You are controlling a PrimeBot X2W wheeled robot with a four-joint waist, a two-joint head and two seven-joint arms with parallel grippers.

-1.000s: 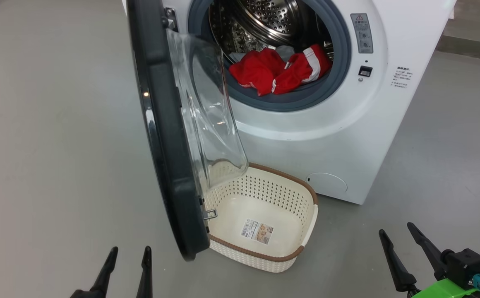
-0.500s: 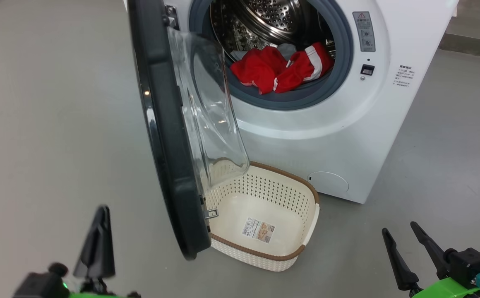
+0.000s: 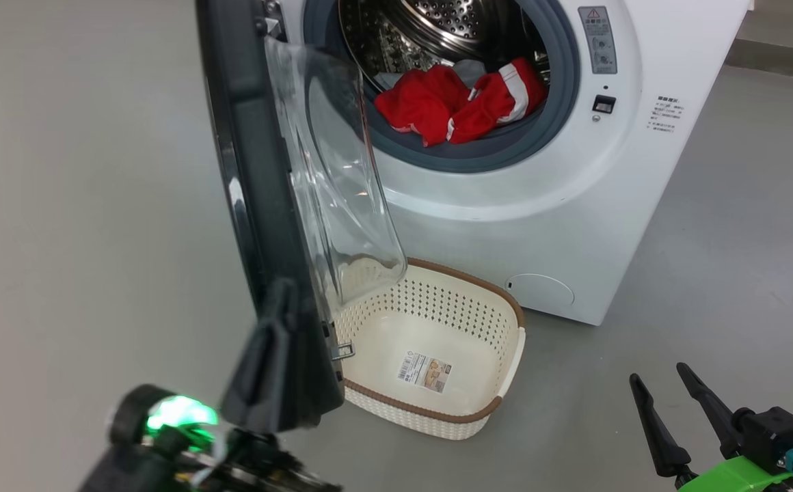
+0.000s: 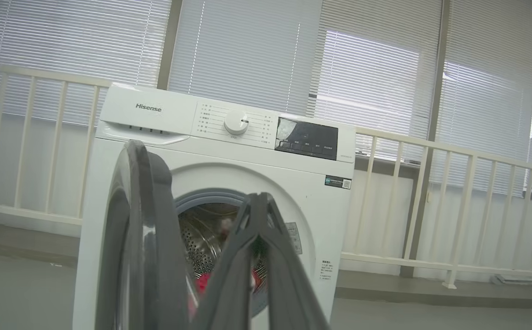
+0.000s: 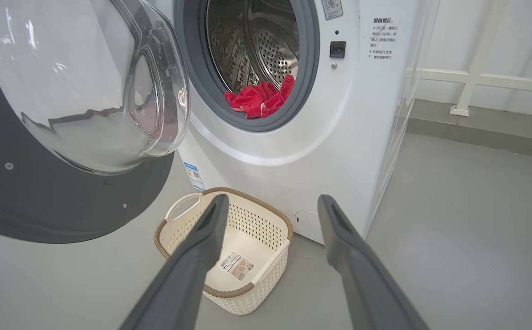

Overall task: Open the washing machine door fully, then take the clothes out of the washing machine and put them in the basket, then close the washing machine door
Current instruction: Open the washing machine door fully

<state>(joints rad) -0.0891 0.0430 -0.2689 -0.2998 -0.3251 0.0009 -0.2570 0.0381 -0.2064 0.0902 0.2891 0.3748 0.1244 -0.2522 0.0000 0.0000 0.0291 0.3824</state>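
Left pincer (image 4: 258,198) pinched shut — washing machine door (image 4: 149,229) just beside.

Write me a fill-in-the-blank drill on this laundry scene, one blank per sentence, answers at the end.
1. The clothes in the washing machine are mostly ____ with white stripes.
2. The basket holds nothing but a paper ____.
3. The washing machine door stands ____.
4. The right gripper is open; the left gripper is ____.
Missing words: red; label; open; shut.
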